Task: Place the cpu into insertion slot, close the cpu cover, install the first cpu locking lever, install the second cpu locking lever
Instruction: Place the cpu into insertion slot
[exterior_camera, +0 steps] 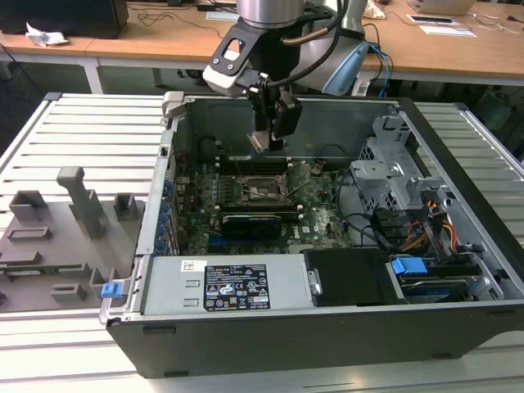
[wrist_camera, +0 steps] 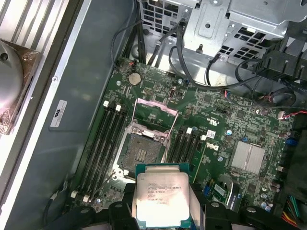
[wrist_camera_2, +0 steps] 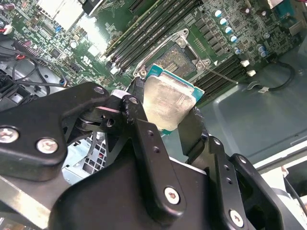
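Note:
My gripper (exterior_camera: 270,137) hangs inside the open computer case, shut on the cpu (exterior_camera: 260,141), and holds it by two opposite edges. The cpu (wrist_camera: 161,194) shows its silver-grey face, with a black finger (wrist_camera_2: 192,132) on each side in both wrist views. It hovers above the motherboard, well above the insertion slot (wrist_camera: 141,153), which lies bare with its contact field visible. The cpu cover (wrist_camera: 156,112) is swung up and open at the slot's side towards the drive cage. A thin wire locking lever (wrist_camera_2: 220,76) stands loose beside the insertion slot (wrist_camera_2: 176,60).
Long black memory slots (wrist_camera: 103,143) flank the socket on both sides. A long black card (exterior_camera: 250,223) lies just in front of it. The power supply (exterior_camera: 233,286), a metal drive cage (exterior_camera: 401,176) and cables (exterior_camera: 434,233) crowd the case. A grey fixture tray (exterior_camera: 57,237) sits outside.

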Available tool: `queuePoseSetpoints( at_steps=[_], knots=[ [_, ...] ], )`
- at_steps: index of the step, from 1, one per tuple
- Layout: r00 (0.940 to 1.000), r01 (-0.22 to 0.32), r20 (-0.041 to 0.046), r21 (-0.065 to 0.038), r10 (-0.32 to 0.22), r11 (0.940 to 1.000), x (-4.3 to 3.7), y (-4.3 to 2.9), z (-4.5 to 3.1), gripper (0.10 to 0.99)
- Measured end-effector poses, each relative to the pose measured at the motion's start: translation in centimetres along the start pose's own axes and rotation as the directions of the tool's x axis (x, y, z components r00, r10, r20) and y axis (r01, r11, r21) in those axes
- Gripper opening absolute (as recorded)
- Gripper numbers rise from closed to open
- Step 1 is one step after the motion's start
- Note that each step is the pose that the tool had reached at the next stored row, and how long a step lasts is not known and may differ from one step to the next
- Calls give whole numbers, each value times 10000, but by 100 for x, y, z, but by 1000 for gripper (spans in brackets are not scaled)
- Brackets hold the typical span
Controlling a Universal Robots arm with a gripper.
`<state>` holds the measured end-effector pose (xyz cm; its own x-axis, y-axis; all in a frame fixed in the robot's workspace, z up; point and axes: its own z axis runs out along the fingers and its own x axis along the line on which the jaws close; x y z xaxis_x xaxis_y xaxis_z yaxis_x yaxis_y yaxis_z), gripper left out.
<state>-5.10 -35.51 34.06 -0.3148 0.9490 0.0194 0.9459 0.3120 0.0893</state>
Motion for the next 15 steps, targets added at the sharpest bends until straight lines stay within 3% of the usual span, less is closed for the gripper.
queuePoseSetpoints(
  at_steps=[15],
  knots=[
    [10000,-1,1,0,1,10000,-2,-7,74,529]
  ],
)
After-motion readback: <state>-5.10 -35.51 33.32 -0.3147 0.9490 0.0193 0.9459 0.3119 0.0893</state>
